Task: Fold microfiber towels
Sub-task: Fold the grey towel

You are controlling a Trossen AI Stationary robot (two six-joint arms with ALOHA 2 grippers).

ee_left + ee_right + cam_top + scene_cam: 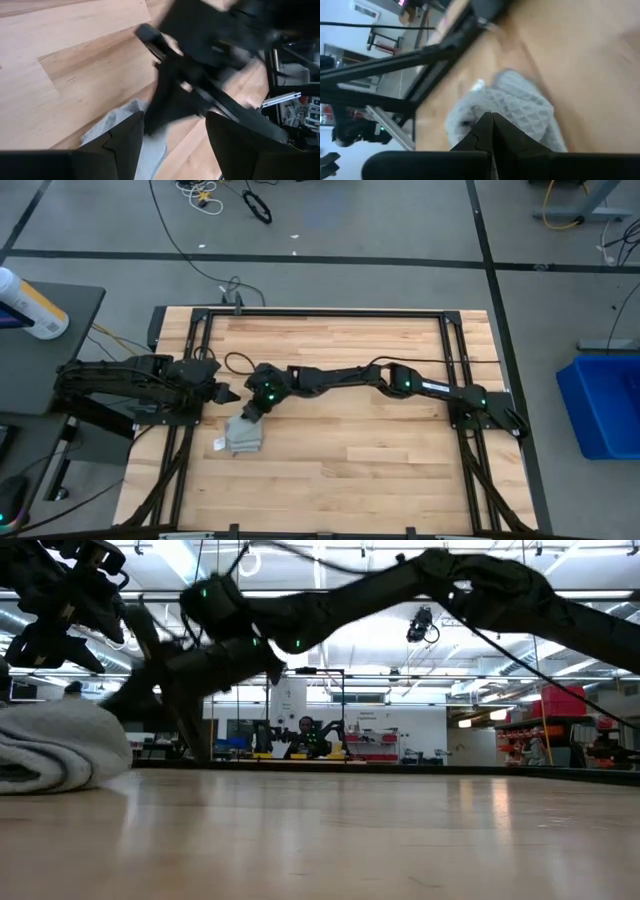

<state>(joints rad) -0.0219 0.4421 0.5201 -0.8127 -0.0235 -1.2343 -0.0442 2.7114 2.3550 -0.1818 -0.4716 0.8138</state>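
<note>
The light grey-blue microfiber towel (pixel 243 435) lies folded into a small thick bundle on the wooden table, left of centre. It also shows in the low view (pixel 55 745) and the right wrist view (pixel 520 107). Its white tag (pixel 218 445) sticks out at the left corner. My right gripper (pixel 248 413) is shut and slants down at the towel's far edge; its shut fingers (pixel 492 120) point at the bundle. My left gripper (pixel 228 393) is open and empty (pixel 175 117), held above the table just far-left of the towel. My right gripper's shut fingertips stand at the far edge of the towel bundle (pixel 485 107), slanting down from the table's far right. The fingers hide the spot, so I cannot tell whether they touch the cloth. The bundle lies flat on the table.
The black frame rails (pixel 180 470) run along the table's left and right sides. A spray bottle (pixel 30 305) lies on a side stand off the table's left. A blue bin (pixel 605 405) stands on the floor at the right. Bare wood (pixel 380 460) spreads right of the towel.
</note>
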